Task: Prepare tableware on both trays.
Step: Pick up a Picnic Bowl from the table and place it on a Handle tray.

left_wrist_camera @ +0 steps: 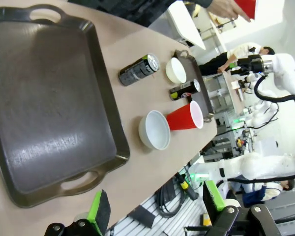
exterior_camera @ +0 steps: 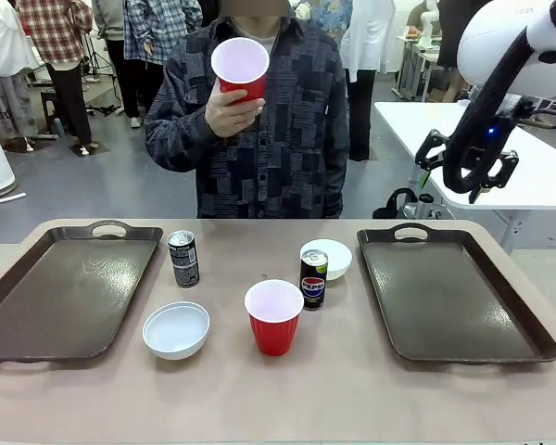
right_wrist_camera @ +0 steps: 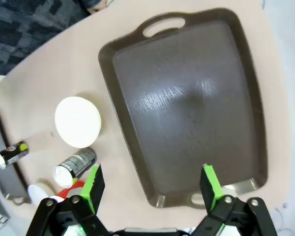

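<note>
One small dark can [exterior_camera: 314,278] says PEPSI in white letters, and it stands on the table [exterior_camera: 352,389] between two brown trays. The left tray [exterior_camera: 65,292] and the right tray [exterior_camera: 449,292] lie well apart from it. A white bowl [exterior_camera: 331,257] sits just behind it, and a red cup [exterior_camera: 273,317] stands just in front. Left of it are another dark can [exterior_camera: 183,259], its print too small to read, and a second bowl [exterior_camera: 176,330]. Behind it, a person's hand [exterior_camera: 230,109] holds up a second red cup [exterior_camera: 241,69]. The left gripper [left_wrist_camera: 155,206] and the right gripper [right_wrist_camera: 151,189] are both spread wide, holding nothing.
</note>
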